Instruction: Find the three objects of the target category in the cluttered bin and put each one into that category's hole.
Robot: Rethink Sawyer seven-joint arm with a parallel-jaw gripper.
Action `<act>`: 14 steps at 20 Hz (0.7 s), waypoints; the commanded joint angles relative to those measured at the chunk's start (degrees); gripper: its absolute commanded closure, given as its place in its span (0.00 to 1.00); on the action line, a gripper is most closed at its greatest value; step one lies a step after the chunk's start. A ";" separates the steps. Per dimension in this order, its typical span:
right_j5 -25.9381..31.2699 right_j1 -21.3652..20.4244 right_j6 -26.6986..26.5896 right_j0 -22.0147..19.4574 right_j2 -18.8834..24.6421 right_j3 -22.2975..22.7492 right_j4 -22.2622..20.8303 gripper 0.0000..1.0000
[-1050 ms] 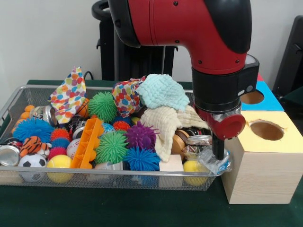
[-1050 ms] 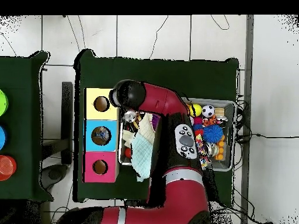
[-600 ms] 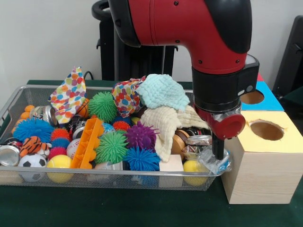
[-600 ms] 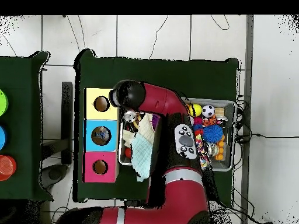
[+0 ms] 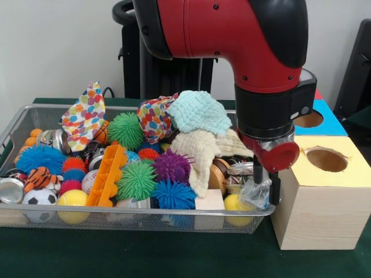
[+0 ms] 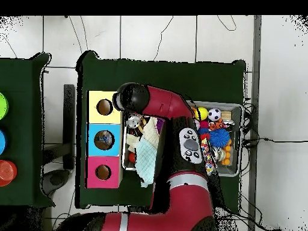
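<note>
Tool (image 5: 265,180) reads to me as two dark fingers set slightly apart, hanging at the wire bin's (image 5: 145,217) end beside the yellow-topped box (image 5: 322,200). Crinkled clear plastic (image 5: 255,191) sits between the fingers; I cannot tell whether it is truly gripped. Just beside it lie a yellow ball (image 5: 236,204), a wooden block (image 5: 209,201) and a cream cloth (image 5: 203,149). That box's round hole (image 5: 327,159) is open. Overhead, the red arm (image 6: 171,108) covers this end of the bin.
</note>
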 commanded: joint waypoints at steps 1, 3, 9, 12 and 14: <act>4.25 4.64 -0.12 0.26 -0.84 0.72 -3.31 0.00; 5.00 4.71 -0.01 0.37 -0.94 0.51 -3.18 0.00; 10.27 5.89 0.51 1.78 -3.04 -1.98 -3.90 0.00; 11.48 6.64 0.60 2.02 -3.48 -2.54 -3.74 0.00; 12.85 6.94 0.69 2.30 -4.17 -2.73 -3.89 0.00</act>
